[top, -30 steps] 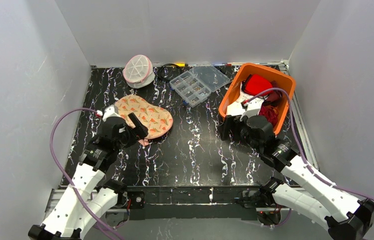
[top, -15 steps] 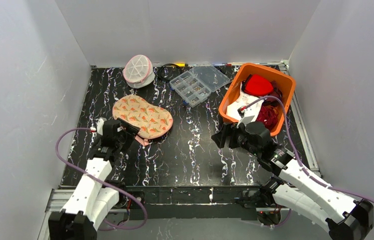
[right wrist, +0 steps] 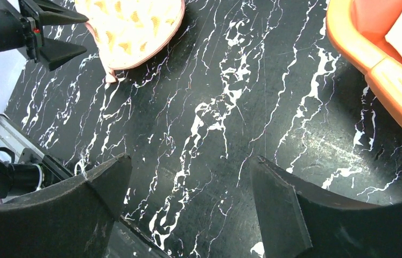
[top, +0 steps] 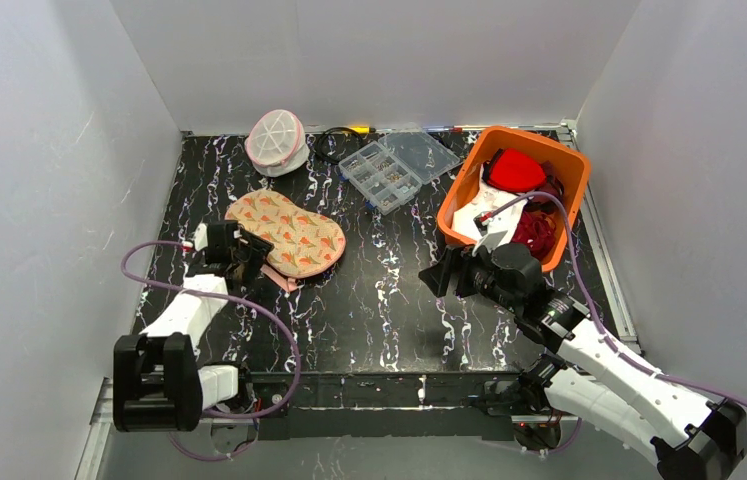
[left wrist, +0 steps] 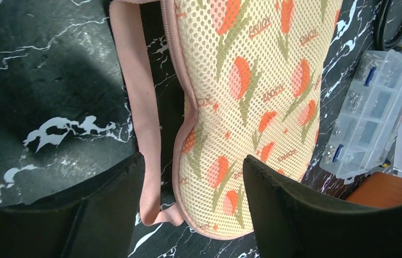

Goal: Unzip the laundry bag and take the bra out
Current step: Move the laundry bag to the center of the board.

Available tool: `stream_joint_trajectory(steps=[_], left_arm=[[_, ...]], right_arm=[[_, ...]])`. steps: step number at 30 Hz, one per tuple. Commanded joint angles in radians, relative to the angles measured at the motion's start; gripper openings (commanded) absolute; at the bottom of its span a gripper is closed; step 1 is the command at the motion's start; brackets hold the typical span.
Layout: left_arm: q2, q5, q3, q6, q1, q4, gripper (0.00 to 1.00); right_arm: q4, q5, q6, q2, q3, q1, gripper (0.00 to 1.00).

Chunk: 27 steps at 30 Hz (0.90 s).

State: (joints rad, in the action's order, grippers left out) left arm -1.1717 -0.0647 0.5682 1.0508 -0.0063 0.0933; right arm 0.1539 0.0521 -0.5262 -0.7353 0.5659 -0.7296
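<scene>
The laundry bag [top: 276,140], a round white mesh pod with a pink rim, stands at the back of the table, far from both grippers. The bra is not in view. A carrot-print mesh pouch [top: 286,233] with a pink zip rim lies left of centre. My left gripper [top: 249,255] is at its near end. In the left wrist view that gripper [left wrist: 192,161] stands open, its fingers on either side of the pouch [left wrist: 252,91] end and a pink strap [left wrist: 142,118]. My right gripper [top: 439,272] hangs open over bare tabletop, also in its wrist view [right wrist: 190,161].
An orange bin [top: 561,166] with red and white cloth stands at the back right, just behind my right arm. A clear compartment box [top: 397,165] and a black cable [top: 327,148] lie at the back centre. White walls close three sides.
My left arm has drawn back and dropped low, bringing its gripper to the pouch's near end with the jaws narrower. My right gripper has shifted left, away from the orange bin.
</scene>
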Motion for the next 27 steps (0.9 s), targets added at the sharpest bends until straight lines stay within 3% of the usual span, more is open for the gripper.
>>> stream_joint_trajectory(steps=[1,11,15,21,27], left_arm=[[-0.065,0.046,0.044,-0.050,0.036,-0.072,0.63],[-0.225,0.102,0.089,-0.095,0.052,-0.148,0.53],[-0.243,0.126,0.084,-0.096,0.052,-0.164,0.39],[-0.199,0.136,0.075,-0.132,0.051,-0.150,0.01],[-0.046,0.254,0.063,-0.151,0.051,-0.112,0.00]], right_arm=[[-0.044,-0.016,0.007,-0.007,0.020,-0.001,0.88],[-0.018,-0.017,0.009,0.005,0.045,-0.002,0.88],[0.006,-0.009,0.015,0.006,0.063,-0.002,0.88],[0.029,0.004,0.018,0.016,0.078,-0.002,0.88],[0.103,0.045,0.074,0.028,0.141,-0.001,0.89]])
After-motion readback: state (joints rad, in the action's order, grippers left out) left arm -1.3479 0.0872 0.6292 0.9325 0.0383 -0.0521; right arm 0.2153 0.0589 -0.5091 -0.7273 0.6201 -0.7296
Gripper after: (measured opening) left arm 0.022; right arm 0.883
